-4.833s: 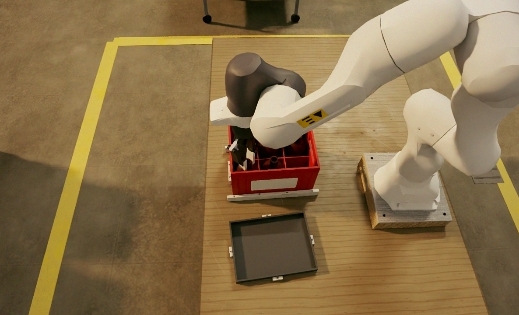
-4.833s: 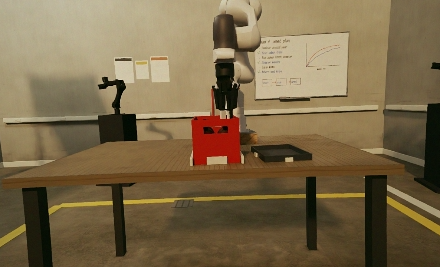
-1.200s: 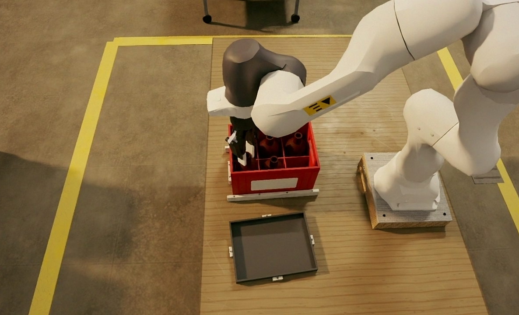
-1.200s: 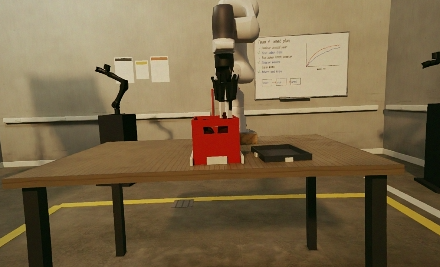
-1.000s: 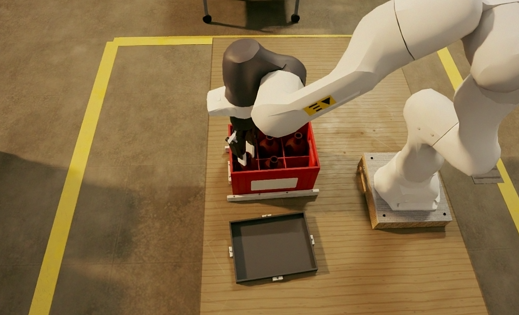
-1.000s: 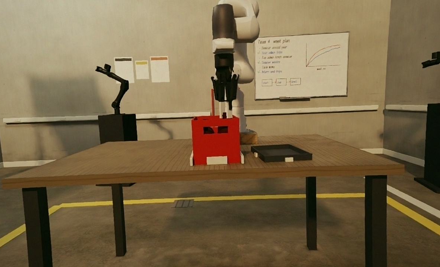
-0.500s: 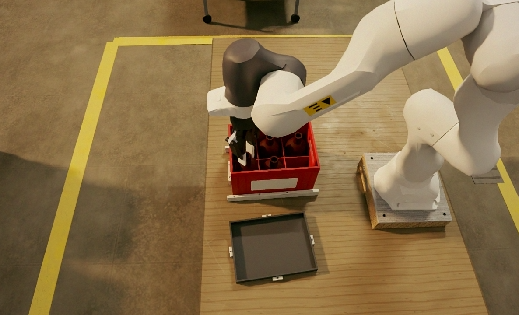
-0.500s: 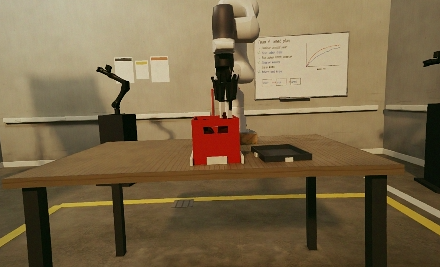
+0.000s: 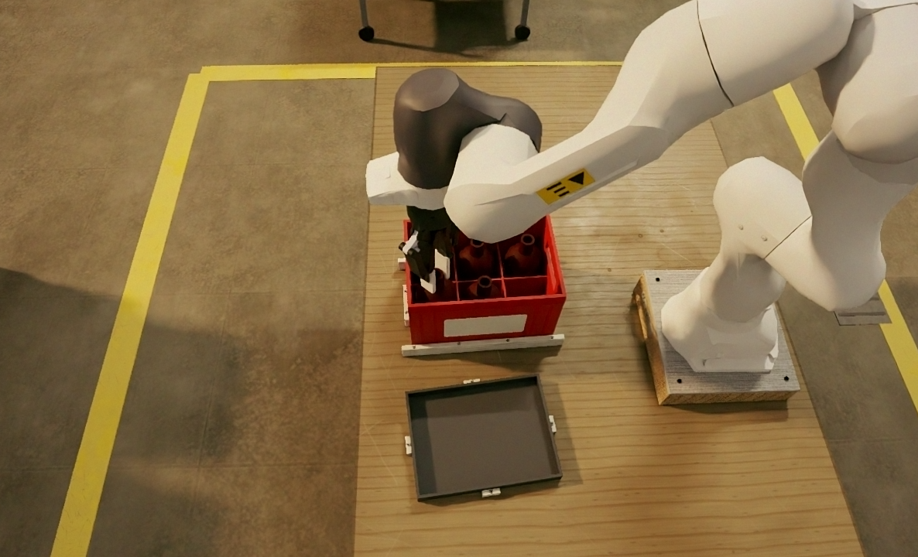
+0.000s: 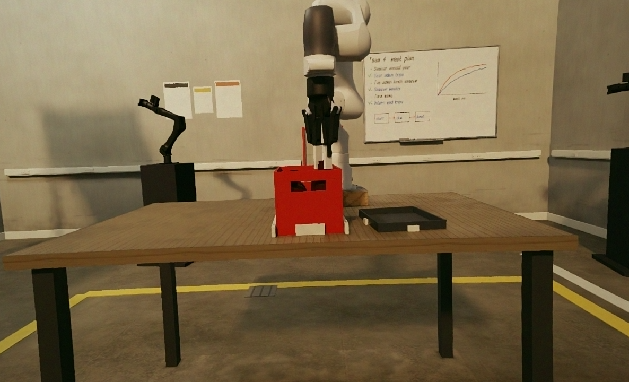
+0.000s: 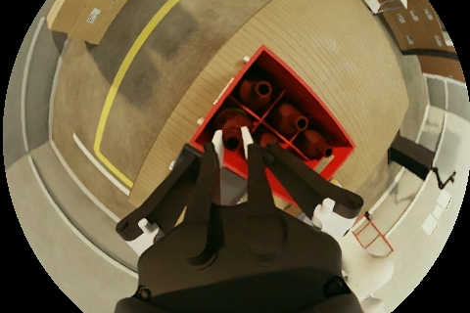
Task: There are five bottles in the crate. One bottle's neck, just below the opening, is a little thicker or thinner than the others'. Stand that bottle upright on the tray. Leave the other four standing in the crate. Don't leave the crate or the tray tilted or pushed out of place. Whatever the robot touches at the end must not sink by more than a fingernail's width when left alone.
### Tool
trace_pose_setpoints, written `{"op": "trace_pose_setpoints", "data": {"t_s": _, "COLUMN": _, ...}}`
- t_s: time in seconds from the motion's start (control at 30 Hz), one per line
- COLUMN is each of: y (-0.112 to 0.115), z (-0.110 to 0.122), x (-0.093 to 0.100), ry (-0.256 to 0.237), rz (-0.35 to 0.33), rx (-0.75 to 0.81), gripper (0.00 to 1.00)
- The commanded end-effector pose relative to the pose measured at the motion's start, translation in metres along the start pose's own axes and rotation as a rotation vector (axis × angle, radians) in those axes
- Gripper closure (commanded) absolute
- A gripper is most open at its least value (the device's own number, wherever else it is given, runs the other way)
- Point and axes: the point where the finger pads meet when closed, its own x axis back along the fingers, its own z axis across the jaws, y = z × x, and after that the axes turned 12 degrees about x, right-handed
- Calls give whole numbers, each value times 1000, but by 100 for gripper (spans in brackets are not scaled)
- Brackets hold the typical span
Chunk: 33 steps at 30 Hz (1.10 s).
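The red crate (image 9: 427, 325) (image 10: 307, 209) (image 11: 309, 93) stands level. My gripper (image 9: 435, 273) (image 10: 322, 164) (image 11: 232, 137) points down over its front left compartment in the top view, shut on the neck of a brown bottle (image 9: 440, 287) (image 11: 233, 122). This bottle is upright, its body still inside the crate walls; its base is hidden. Other brown bottles stand at back middle (image 9: 476, 257), back right (image 9: 523, 258) and front middle (image 9: 483, 288); a bottle (image 11: 251, 90) at back left shows in the wrist view. Neck differences are too small to tell. The dark tray (image 9: 479, 443) (image 10: 402, 217) lies flat, holding no bottle.
White strips (image 9: 483, 344) and small white blocks (image 9: 491, 492) edge the crate and tray. Crate dividers (image 9: 501, 268) separate the bottles. The arm's base block (image 9: 725, 396) is right of the crate in the top view. The front right crate compartment holds no bottle.
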Motion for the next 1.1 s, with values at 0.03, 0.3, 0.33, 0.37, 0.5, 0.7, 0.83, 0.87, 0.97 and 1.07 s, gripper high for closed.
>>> {"op": "trace_pose_setpoints", "data": {"t_s": 0.03, "y": -2, "z": 0, "x": 4, "ry": -4, "rz": 4, "rx": -5, "gripper": 90}}
{"op": "trace_pose_setpoints", "data": {"t_s": 0.3, "y": -2, "z": 0, "x": 8, "ry": -4, "rz": 4, "rx": -5, "gripper": 90}}
{"op": "trace_pose_setpoints", "data": {"t_s": 0.33, "y": -2, "z": 0, "x": 8, "ry": -4, "rz": 4, "rx": -5, "gripper": 90}}
{"op": "trace_pose_setpoints", "data": {"t_s": 0.37, "y": -2, "z": 0, "x": 9, "ry": -4, "rz": 4, "rx": -5, "gripper": 90}}
{"op": "trace_pose_setpoints", "data": {"t_s": 0.5, "y": -3, "z": 0, "x": 12, "ry": -4, "rz": 4, "rx": -5, "gripper": 90}}
{"op": "trace_pose_setpoints", "data": {"t_s": 0.7, "y": -3, "z": 0, "x": 18, "ry": -4, "rz": 4, "rx": -5, "gripper": 90}}
{"op": "trace_pose_setpoints", "data": {"t_s": 0.83, "y": -3, "z": 0, "x": 23, "ry": -4, "rz": 4, "rx": -5, "gripper": 90}}
{"op": "trace_pose_setpoints", "data": {"t_s": 0.87, "y": -3, "z": 0, "x": 23, "ry": -4, "rz": 4, "rx": -5, "gripper": 90}}
{"op": "trace_pose_setpoints", "data": {"t_s": 0.97, "y": -3, "z": 0, "x": 26, "ry": -4, "rz": 4, "rx": -5, "gripper": 90}}
{"op": "trace_pose_setpoints", "data": {"t_s": 1.07, "y": -4, "z": 0, "x": 29, "ry": -4, "rz": 4, "rx": -5, "gripper": 90}}
